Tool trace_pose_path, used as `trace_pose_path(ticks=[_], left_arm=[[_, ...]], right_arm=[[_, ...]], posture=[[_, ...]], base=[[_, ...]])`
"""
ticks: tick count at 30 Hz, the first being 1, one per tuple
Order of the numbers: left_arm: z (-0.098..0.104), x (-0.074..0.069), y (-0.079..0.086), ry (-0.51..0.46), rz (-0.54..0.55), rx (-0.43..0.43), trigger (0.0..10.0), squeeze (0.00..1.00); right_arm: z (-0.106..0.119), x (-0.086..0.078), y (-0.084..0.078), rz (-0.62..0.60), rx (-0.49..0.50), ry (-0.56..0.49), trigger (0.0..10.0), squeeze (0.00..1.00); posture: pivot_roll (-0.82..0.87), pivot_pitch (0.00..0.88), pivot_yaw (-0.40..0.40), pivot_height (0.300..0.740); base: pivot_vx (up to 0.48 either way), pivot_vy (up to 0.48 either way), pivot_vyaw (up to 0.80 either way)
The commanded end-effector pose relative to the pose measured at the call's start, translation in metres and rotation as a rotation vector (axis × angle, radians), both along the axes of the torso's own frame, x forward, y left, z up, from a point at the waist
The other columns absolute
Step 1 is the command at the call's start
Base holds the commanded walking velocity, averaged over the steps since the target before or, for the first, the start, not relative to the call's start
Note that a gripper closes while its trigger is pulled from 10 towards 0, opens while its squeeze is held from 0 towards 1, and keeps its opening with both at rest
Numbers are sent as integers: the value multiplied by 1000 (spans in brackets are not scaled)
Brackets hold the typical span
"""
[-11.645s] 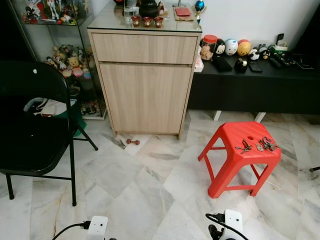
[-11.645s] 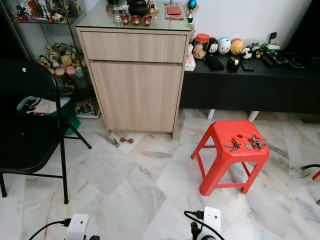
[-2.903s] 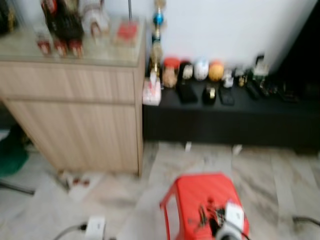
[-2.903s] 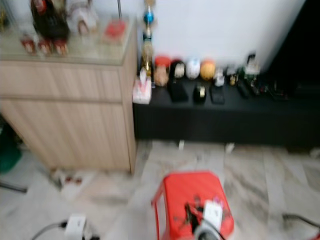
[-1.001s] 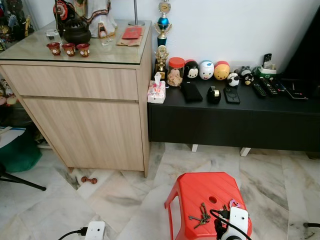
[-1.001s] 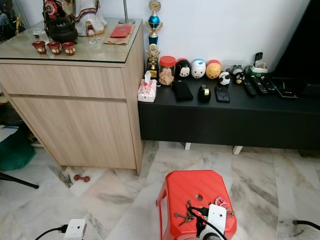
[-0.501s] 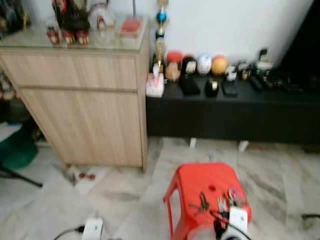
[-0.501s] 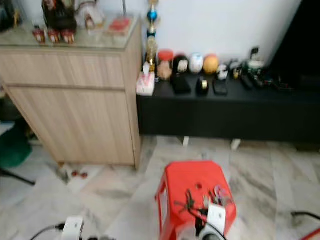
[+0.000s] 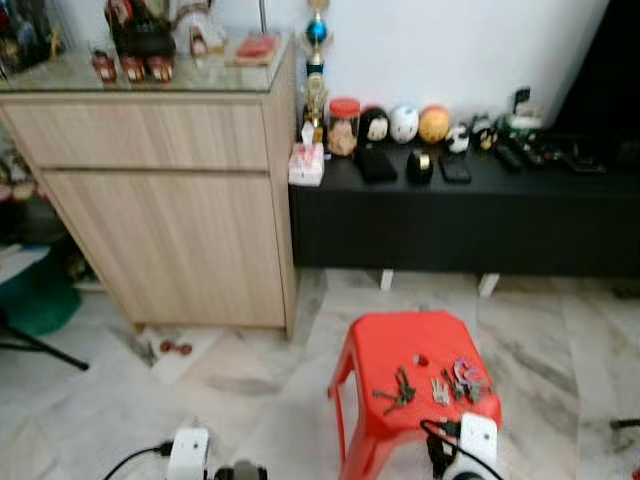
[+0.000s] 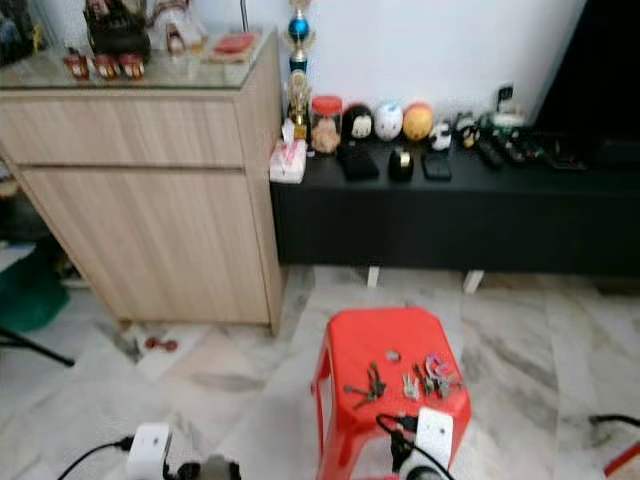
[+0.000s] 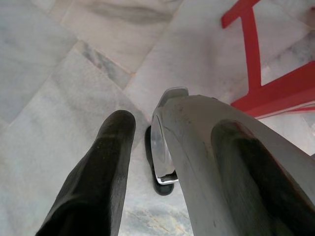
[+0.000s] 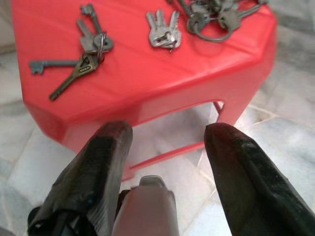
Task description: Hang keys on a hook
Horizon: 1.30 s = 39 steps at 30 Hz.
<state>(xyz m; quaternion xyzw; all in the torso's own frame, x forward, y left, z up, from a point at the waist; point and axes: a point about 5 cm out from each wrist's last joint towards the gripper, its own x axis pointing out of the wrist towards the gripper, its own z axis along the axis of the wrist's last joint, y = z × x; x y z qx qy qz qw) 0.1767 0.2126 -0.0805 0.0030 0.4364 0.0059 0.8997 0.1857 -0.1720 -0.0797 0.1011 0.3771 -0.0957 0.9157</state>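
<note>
- Your right gripper (image 12: 165, 147) is hanging low at the near edge of the red stool (image 12: 147, 88), its two black fingers (image 12: 106, 162) spread wide apart and gripping nothing; they are sitting just short of the stool's front rim and a little below the seat.
- Your left gripper (image 11: 142, 147) is idling over the marble floor (image 11: 59, 73), beside the stool's red legs. One black finger is showing clearly, the other is showing in front of a pale curved part, and the jaws are parted wide.
- The keys are lying flat on the stool's seat in three lots. A dark bunch (image 12: 81, 49) is resting on the left part of the seat as you face it, with one long key pointing outward.
- Three silver keys (image 12: 163, 30) are sitting near the middle, apart from the dark bunch.
- A larger ring of keys (image 12: 216, 14) is lying towards the seat's right near corner, close to the silver keys.
- Farther on, a wooden cabinet (image 9: 170, 180) with a glass top is standing on your left against the wall, small red cups (image 9: 130, 68) on it.
- A low black bench (image 9: 450, 210) is running along the white wall to the right of the cabinet, carrying round figurines (image 9: 404, 124) and remotes (image 9: 525, 155).
</note>
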Motion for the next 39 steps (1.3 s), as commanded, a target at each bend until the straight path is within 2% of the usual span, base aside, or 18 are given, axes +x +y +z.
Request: trace_pose_path(ticks=[1,8,12,16,22,25,26,27,28,32,39], left_arm=[[-9,-17,0,80,6,-1,10000,0],[-8,-17,2,69,13,-2,10000,0],[-8,-16,2,65,15,-2,10000,0],[-8,-15,-6,53,17,-10,10000,0],[-8,-15,-8,47,15,-12,10000,0],[-8,-14,-8,43,15,-13,10000,0],[-8,-14,-8,42,16,-13,10000,0],[-8,-14,-8,42,16,-13,10000,0],[-8,-14,-8,41,18,-13,10000,0],[-8,-14,-8,37,21,-14,10000,0],[-8,-14,-8,32,21,-12,10000,0]], right_arm=[[3,4,-1,-2,3,-39,10000,0],[7,7,-1,1,1,-93,10000,0],[10,9,-1,49,-18,-134,10000,0],[14,11,-2,48,-32,-195,10000,0],[19,13,-1,64,-42,-267,10000,0],[80,96,-15,83,-110,-489,10000,0],[94,110,-16,83,-114,-535,10000,0],[94,110,-16,83,-114,-535,10000,0],[105,119,-14,86,-118,-579,10000,0],[108,118,-8,77,-106,-631,10000,0],[109,114,-10,65,-91,-667,10000,0]], posture=[[2,0,-52,650],[3,0,-50,650],[4,0,-50,650],[2,6,-46,650],[-7,10,-46,650],[-2,11,-49,650],[1,12,-52,650],[1,12,-52,650],[2,12,-52,650],[0,14,-53,650],[-2,7,-60,650]], base=[[0,0,0],[0,0,0],[0,0,0],[0,0,0],[0,0,0],[0,0,0],[0,0,0],[0,0,0],[0,0,0],[0,0,0],[0,0,0]])
